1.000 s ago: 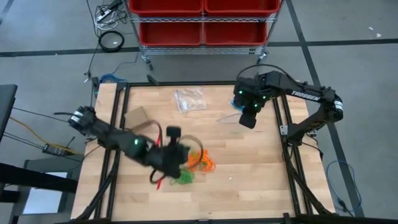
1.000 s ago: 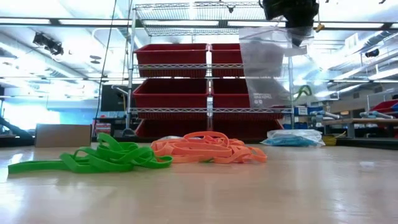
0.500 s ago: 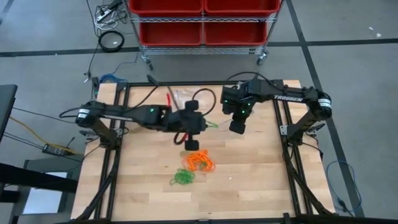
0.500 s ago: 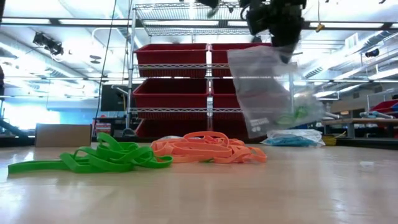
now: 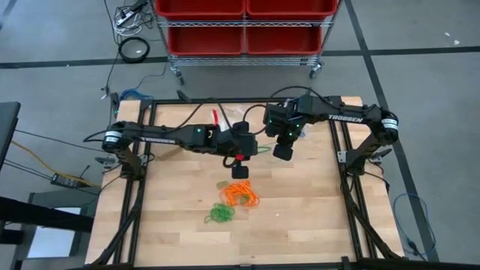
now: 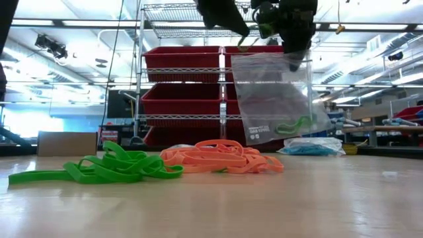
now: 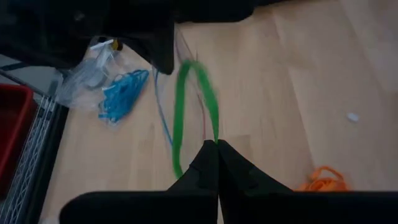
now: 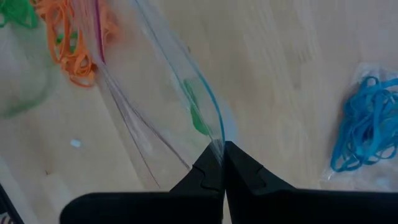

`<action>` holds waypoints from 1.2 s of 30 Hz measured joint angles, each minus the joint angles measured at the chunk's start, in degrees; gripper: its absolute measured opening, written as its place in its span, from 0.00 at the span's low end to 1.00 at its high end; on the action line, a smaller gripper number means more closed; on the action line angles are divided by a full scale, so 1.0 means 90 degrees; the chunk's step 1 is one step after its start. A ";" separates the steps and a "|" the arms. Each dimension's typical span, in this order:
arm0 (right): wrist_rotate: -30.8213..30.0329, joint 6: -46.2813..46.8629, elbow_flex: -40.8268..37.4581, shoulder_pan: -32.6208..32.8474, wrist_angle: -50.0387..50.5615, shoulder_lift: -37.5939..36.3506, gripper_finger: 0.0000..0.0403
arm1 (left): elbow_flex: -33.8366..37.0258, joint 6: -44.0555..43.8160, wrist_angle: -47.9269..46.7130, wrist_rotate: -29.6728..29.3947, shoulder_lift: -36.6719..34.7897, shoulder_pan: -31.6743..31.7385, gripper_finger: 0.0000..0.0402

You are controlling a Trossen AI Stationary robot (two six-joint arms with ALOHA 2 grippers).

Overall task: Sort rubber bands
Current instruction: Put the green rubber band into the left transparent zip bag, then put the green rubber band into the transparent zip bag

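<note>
Bag [image 6: 277, 92] now slightly lower, above wooden table [image 6: 264, 205].

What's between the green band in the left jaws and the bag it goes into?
Nothing visible. The left gripper holds the green band beside the clear bag, which hangs from the right gripper.

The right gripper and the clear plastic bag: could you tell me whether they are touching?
Touching. The right wrist view shows the right gripper shut on the clear plastic bag at its edge.
</note>
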State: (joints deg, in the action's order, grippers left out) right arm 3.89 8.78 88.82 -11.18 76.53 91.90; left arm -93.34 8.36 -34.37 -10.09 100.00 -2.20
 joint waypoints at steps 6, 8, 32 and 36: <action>-0.0054 0.0000 0.0002 0.0002 -0.0097 0.0000 0.00 | -0.0002 -0.0005 0.0305 0.0214 0.0027 0.0015 0.00; -0.0054 0.0002 0.0000 0.0025 -0.0106 0.0000 0.00 | -0.0002 -0.0046 0.0313 0.0213 0.0086 0.0054 0.00; -0.0137 0.0003 0.0002 0.0149 -0.0065 0.0000 0.00 | 0.0002 -0.0557 0.0156 0.0147 0.0302 0.0238 0.22; -0.0138 0.0002 0.0002 0.0158 -0.0053 0.0000 0.00 | -0.0033 -0.0685 -0.0078 0.0148 0.0265 0.0227 0.24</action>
State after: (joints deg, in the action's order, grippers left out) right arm 2.64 8.80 88.84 -9.76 76.04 91.90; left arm -93.64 2.20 -35.07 -8.76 102.39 -0.15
